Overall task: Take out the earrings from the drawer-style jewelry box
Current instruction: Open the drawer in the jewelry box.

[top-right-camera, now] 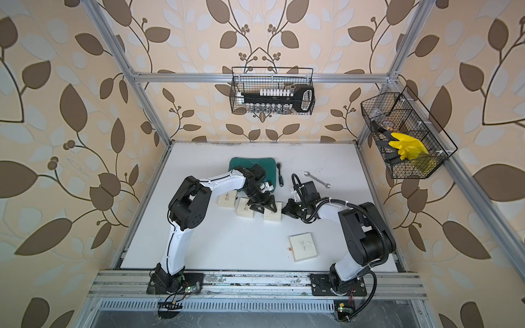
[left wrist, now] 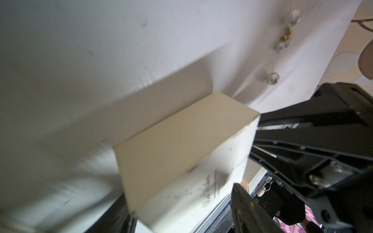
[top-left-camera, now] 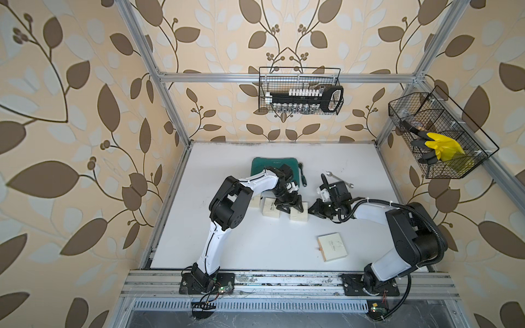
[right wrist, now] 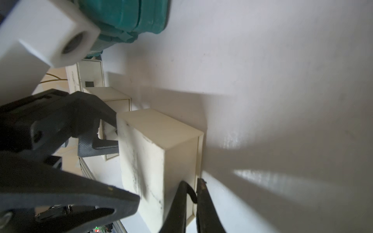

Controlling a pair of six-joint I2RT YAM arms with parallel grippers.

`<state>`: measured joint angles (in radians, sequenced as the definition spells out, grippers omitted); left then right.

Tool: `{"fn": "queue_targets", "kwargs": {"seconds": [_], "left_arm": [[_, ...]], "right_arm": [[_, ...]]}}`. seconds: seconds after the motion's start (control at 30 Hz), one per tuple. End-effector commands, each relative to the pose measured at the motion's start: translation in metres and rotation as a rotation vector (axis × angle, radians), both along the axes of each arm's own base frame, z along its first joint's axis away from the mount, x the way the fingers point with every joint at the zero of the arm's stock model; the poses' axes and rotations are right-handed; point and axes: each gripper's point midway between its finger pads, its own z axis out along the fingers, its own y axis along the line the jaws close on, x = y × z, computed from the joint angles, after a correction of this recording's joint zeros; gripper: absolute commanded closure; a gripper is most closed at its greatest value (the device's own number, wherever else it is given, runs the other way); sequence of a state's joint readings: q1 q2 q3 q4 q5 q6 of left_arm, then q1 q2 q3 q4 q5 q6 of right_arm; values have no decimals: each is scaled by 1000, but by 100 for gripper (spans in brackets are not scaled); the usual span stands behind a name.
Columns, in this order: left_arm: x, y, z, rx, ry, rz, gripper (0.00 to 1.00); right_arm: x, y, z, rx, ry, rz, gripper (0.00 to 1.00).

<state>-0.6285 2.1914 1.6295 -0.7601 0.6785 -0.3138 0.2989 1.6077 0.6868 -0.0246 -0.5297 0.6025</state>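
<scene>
Two jaws of the right gripper (right wrist: 192, 182) were shut on what looked like the small dark pull (right wrist: 191, 193) of the drawer (right wrist: 198, 157). The left gripper (top-left-camera: 290, 208), part-open, was at the cream box (right wrist: 153, 145). The drawer faced my right arm, so I judged the pull ran that way. Pearl earrings (left wrist: 272, 78) lay on the table (left wrist: 80, 60) beyond; any inside were hidden.

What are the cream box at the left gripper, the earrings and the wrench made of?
Cream box: likely matte paperboard; sharp folded edges, scuffs, printed script. Earrings: glossy pearl-like beads, real or imitation unclear; gold-toned metal links. Wrench: bright silvery sheen, probably steel.
</scene>
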Motion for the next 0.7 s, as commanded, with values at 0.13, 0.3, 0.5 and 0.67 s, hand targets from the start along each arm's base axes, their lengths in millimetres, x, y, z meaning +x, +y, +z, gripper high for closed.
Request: {"fn": "queue_targets", "kwargs": {"seconds": [0.13,0.3,0.5,0.67], "left_arm": [[-4,3,-18,40,32,-7,28],[-3,18,-30,146,25,0,29],[-6,40,-49,290,37,1,30],[-7,47,-56,333,40,0,29]], "right_arm": [[-1,14,8,73,-25,47,100],[-3,2,4,-8,-10,23,100],[-12,-28,-11,-206,52,-6,100],[-19,-44,-14,-296,71,-24,100]]}}
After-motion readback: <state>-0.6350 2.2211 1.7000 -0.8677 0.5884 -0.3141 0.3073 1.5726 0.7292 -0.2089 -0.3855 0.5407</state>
